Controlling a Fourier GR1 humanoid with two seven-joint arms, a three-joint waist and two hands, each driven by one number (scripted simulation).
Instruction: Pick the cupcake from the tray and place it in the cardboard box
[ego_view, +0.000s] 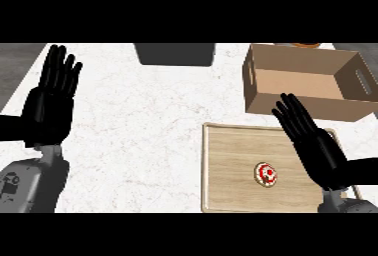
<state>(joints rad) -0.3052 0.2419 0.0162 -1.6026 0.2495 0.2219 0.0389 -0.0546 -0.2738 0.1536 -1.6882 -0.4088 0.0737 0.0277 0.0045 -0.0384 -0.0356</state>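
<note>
Kitchen, prob. home-style: white marble-look counter top (140, 125) w/ grey veining. Near right, pale wooden rectangular tray (229, 190) w/ small round red-and-white iced cupcake (266, 173) on it. Far right, open brown cardboard box (310, 82); far centre, dark grey squarish container (176, 53).
</note>
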